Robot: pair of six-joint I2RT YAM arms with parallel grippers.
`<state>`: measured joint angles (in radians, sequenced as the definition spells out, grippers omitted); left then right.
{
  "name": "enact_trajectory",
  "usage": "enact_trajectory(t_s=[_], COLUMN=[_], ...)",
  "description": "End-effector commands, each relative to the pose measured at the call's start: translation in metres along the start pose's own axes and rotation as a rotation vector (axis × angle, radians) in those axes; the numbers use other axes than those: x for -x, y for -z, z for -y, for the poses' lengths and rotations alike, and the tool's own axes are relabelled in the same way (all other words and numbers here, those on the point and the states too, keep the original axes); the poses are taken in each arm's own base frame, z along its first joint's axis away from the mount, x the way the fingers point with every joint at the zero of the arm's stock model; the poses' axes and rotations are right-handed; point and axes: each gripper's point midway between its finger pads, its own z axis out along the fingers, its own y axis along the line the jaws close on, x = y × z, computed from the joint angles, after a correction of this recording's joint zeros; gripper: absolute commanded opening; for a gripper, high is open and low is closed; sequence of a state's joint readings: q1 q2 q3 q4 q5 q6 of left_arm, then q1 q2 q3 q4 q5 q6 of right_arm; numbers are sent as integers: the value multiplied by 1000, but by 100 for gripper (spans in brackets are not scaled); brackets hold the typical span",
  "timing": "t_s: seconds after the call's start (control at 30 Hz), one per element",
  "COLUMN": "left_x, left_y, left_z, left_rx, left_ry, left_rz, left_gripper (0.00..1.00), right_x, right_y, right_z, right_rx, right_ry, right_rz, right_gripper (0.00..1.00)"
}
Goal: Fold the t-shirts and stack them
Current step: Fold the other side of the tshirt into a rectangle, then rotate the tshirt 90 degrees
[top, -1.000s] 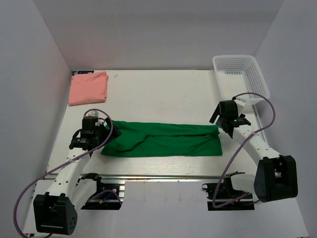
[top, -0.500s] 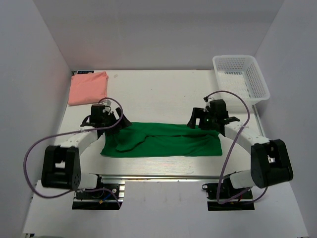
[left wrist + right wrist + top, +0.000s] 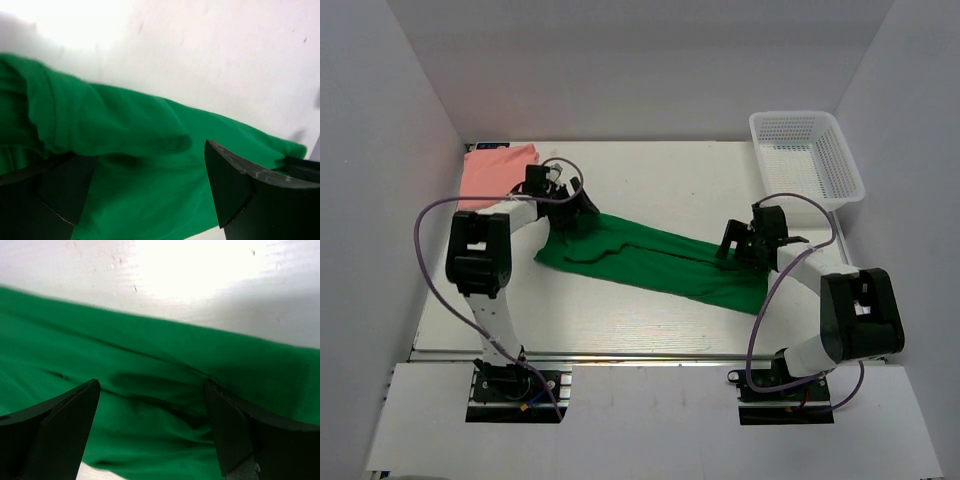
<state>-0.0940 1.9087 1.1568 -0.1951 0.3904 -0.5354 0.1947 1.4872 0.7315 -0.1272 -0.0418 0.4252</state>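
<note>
The green t-shirt (image 3: 655,262) lay drawn out as a long band on the white table (image 3: 660,175), running diagonally from far left to near right. My left gripper (image 3: 572,208) stood at the band's far-left end. My right gripper (image 3: 733,248) stood at its near-right end.

In the left wrist view, my left fingers (image 3: 235,190) were spread wide. Bunched green cloth filled the gap between them, and a rolled fold of the shirt crossed beyond the tips. In the right wrist view, my right fingers (image 3: 55,425) were likewise spread wide over the shirt, with a dark crease in the cloth running between them. Neither pair pinched the cloth. I could not tell whether the fingertips pressed on the fabric.

The salmon pink t-shirt (image 3: 485,172) lay folded at the far left corner of the table, its near edge hidden by my left arm, apart from the green one. A white mesh basket (image 3: 794,114) stood at the far right corner, well apart from both shirts.
</note>
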Motion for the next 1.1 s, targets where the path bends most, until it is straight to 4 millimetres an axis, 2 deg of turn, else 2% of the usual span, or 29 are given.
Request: enact_trajectory(t_s=[0.0, 0.03, 0.07, 0.1, 0.13, 0.17, 0.2, 0.23, 0.27, 0.3, 0.33, 0.37, 0.4, 0.43, 0.47, 0.5, 0.53, 0.6, 0.63, 0.67, 0.7, 0.73, 0.77, 0.87, 0.97, 1.0, 1.07], left_x=[-22, 8, 17, 24, 38, 40, 75, 58, 64, 94, 99, 87, 106, 110, 113, 107, 113, 98, 96, 98, 95, 88, 90, 89, 106, 112, 121], left_y=[-46, -60, -70, -83, -107, -120, -127, -155, -167, -171, -179, -203, -203, -208, -207, -215, -217, -224, -229, -226, -233, -234, -234, -236, -222, -212, -199], left_z=[-65, -38, -35, -26, -13, -4, 18, 14, 21, 51, 54, 52, 80, 82, 97, 101, 105, 125, 128, 141, 141, 149, 148, 152, 165, 173, 185], left_rx=[204, 132, 118, 88, 29, 8, -48, -47, -64, -134, -159, -184, -274, -295, -338, -344, -370, -412, -419, -441, -423, -436, -428, -423, -425, -434, -445], left_ry=[25, -19, -20, -52, -67, -81, -120, -130, -137, -184, -182, -181, -220, -210, -207, -204, -208, -213, -222, -239, -237, -249, -246, -261, -291, -296, -311], left_rz=[-144, -105, -107, -106, -108, -116, -39, -76, -58, 14, 24, 10, 81, 107, 133, 146, 179, 181, 193, 208, 217, 214, 222, 238, 293, 306, 325], left_gripper=[99, 99, 99, 99, 99, 99, 99, 99, 99, 99, 99, 99, 99, 99, 99, 99, 99, 99, 99, 99, 99, 99, 99, 99, 99, 99, 99], right_x=[-28, -34, -36, -45, -51, -66, -81, -111, -126, -136, -149, -167, -175, -193, -200, -214, -225, -254, -264, -267, -275, -281, -279, -270, -251, -246, -243], right_y=[10, 12, 22, 25, 29, 36, 37, 44, 48, 51, 54, 52, 53, 62, 63, 61, 69, 82, 85, 91, 94, 93, 97, 95, 98, 106, 114], right_z=[23, 13, -11, -21, -33, -48, -58, -67, -77, -90, -96, -91, -95, -108, -111, -112, -124, -145, -147, -162, -166, -167, -179, -190, -202, -205, -201], right_rx=[-45, 14, 149, 198, 243, 338, 388, 463, 513, 557, 579, 566, 575, 633, 648, 649, 712, 824, 860, 901, 918, 932, 956, 939, 924, 925, 915], right_ry=[62, 98, 157, 179, 213, 226, 241, 236, 246, 263, 288, 288, 268, 321, 316, 329, 384, 517, 557, 602, 638, 664, 686, 728, 764, 781, 801], right_rz=[-81, -94, -97, -120, -129, -176, -202, -280, -320, -325, -354, -399, -421, -460, -479, -528, -555, -655, -699, -706, -723, -739, -726, -668, -577, -572, -577], right_gripper=[90, 90, 90, 90, 90, 90, 90, 90, 90, 90, 90, 90, 90, 90, 90, 90, 90, 90, 90, 90, 90, 90, 90, 90, 90, 90, 90])
